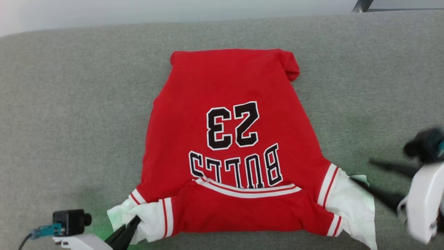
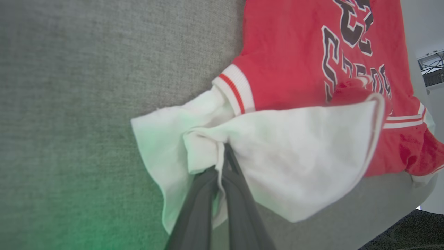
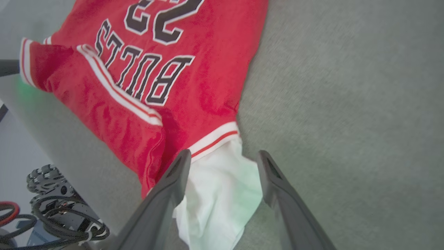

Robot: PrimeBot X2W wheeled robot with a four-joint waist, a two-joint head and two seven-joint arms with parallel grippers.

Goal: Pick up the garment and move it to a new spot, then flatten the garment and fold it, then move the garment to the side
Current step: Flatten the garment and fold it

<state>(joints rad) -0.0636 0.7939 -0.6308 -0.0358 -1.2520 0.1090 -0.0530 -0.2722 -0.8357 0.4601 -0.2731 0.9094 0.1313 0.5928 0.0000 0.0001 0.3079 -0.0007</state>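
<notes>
1. The garment (image 1: 229,104), a red jersey T-shirt with "BULLS" and 23 on it, lies in the middle of the grey fabric-covered table (image 1: 69,104). Its printed side is up, its collar is on the near side and its hem is on the far side.
2. I judge the pick-up and move to a new spot to be done, since the shirt lies on the table and is not carried.
3. Flattening looks under way. The body is mostly smooth, but the far right hem corner (image 1: 290,67) is curled over. The near shoulder area bunches below the striped collar trim (image 1: 242,190).
4. The left gripper (image 2: 223,163) is at the near left with its jaws clenched on the white left sleeve (image 1: 145,217). The cloth gathers into a pinch at the fingertips.
5. The right gripper (image 3: 223,158) is at the near right with its jaws released and spread wide. The white right sleeve (image 3: 222,194) lies loose on the table between the fingers and is not gripped.
6. Both sleeves stick out from the body and no tidy fold shows, so I take the folding as not yet begun.
7. What is left, as I judge it:
   - smooth the curled corner and the shoulder area
   - fold in the sleeves and the body
   - move the folded shirt to the side of the table
</notes>
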